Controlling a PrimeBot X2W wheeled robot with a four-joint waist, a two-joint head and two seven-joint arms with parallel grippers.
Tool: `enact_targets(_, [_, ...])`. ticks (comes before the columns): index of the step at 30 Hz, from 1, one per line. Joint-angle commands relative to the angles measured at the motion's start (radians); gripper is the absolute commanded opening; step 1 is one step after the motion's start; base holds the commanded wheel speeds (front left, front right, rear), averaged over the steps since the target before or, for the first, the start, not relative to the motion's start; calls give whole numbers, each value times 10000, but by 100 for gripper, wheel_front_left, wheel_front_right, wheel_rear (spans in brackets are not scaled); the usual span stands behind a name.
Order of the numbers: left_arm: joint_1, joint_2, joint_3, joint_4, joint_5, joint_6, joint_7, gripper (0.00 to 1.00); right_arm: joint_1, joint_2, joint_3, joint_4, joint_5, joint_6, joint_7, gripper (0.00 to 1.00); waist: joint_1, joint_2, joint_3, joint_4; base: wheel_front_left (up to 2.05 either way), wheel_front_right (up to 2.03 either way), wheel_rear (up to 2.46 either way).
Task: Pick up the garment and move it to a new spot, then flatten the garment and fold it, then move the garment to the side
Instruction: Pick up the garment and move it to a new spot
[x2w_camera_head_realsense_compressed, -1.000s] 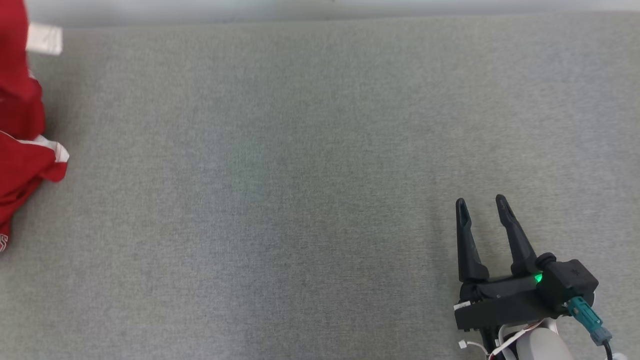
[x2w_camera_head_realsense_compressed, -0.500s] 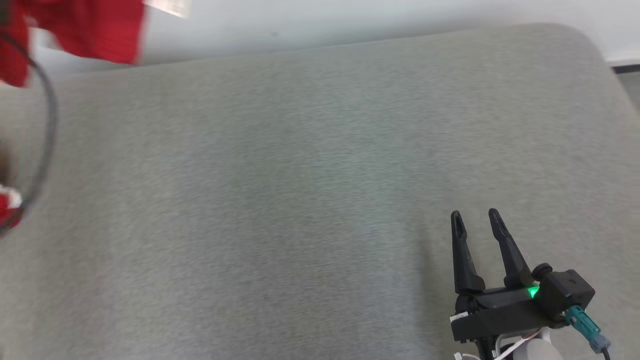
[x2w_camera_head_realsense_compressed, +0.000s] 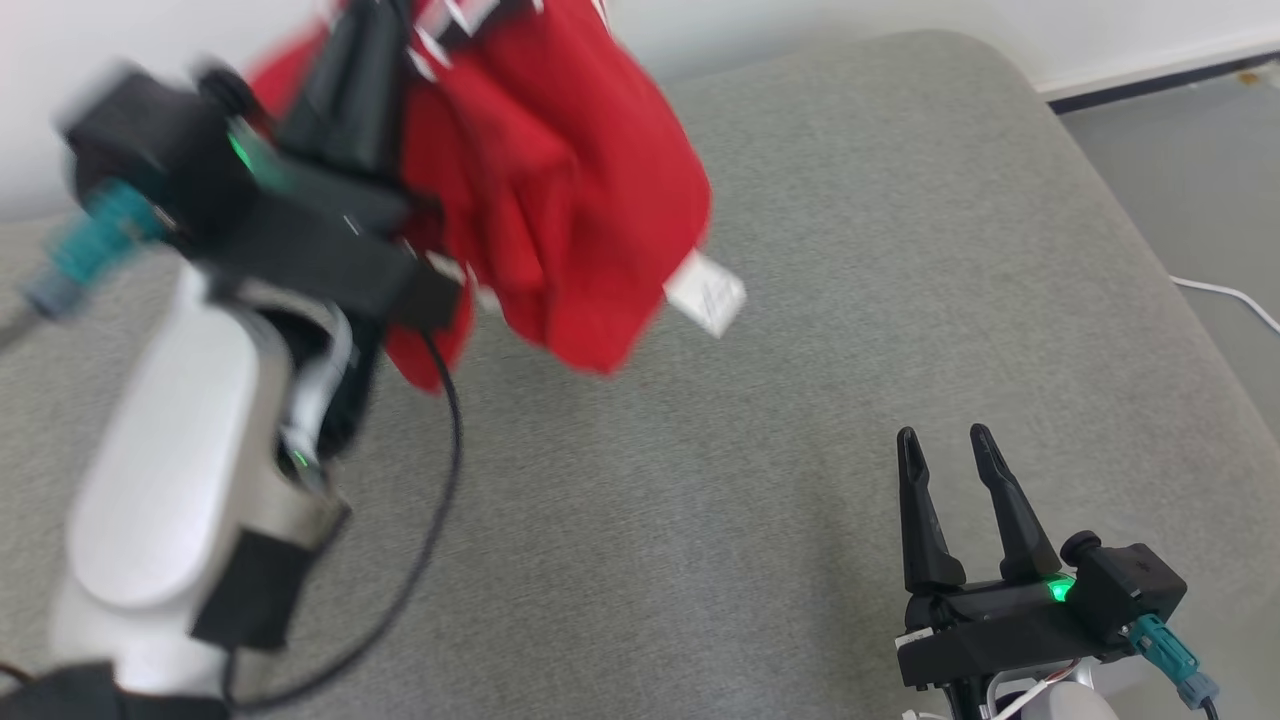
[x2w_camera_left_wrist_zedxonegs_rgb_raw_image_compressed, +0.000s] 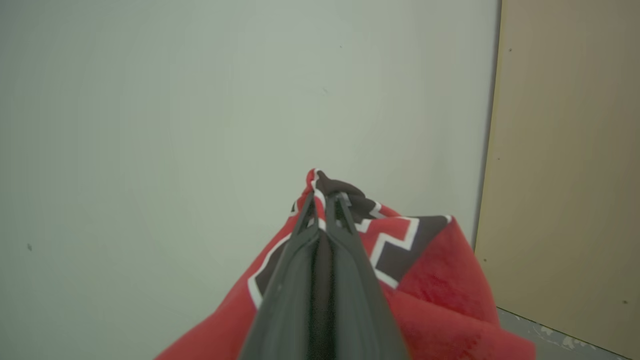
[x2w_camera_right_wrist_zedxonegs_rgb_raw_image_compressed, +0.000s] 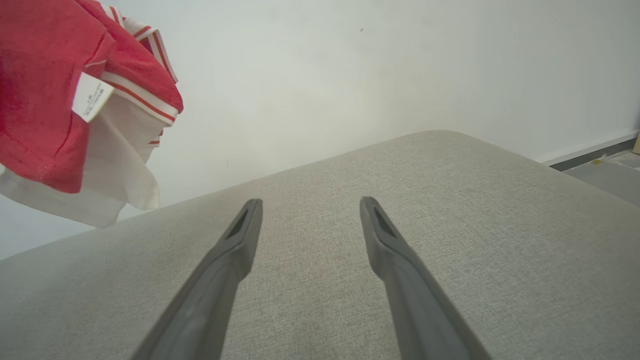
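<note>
Left hand clamps one red garment aloft; right hand stands spread wide.

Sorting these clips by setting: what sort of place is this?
Probably a bare indoor test room: a grey padded surface, a plain white wall, and a grey floor with a cable.

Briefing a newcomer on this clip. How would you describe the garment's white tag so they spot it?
Over the wide grey cushion hangs a red garment, pinched in the left tool. At its lower right edge in the head view dangles the tag: small, plain white, printed, unlike the striped trim.
</note>
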Motion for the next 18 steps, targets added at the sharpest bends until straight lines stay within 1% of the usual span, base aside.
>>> enact_targets(1, [497,-97,-99,13,-153,64,-112,0,16,11,36,-9,79,34,-6,100,2,1,17,-246,0,0,0])
enact_targets(4, [1401,-276,-236,385,-248,168,-281,0,48,12,79,3,77,34,-6,100,2,1,42,-348,0,0,0])
enact_targets(7, [2216,-361,-435,1106,-281,218,-515,0,49,9,81,29,73,34,-6,100,2,1,54,-408,0,0,0])
enact_targets(8, [2456,-391,-509,1408,-275,204,-612,0,45,11,85,31,73,34,-6,100,2,1,55,-416,0,0,0])
enact_targets(9, [2456,-391,-509,1408,-275,204,-612,0,45,11,85,31,73,34,-6,100,2,1,55,-416,0,0,0])
enact_targets(13, [3105,-709,-841,2749,-383,0,-996,0,46,9,79,88,6,34,-6,100,2,1,30,-386,0,0,0])
enact_targets(14, [3173,-712,-1019,3124,-207,-31,-1060,0,24,11,112,103,-8,34,-6,100,2,1,22,-376,0,0,0])
enact_targets(17, [3259,-958,-1396,3938,43,-144,-1297,0,-25,12,189,146,-29,34,-6,100,2,1,-56,-302,0,0,0])
enact_targets(18, [3195,-1035,-1493,4082,141,-163,-1402,17,-10,9,186,158,-44,34,-6,100,2,1,-107,-252,0,0,0])
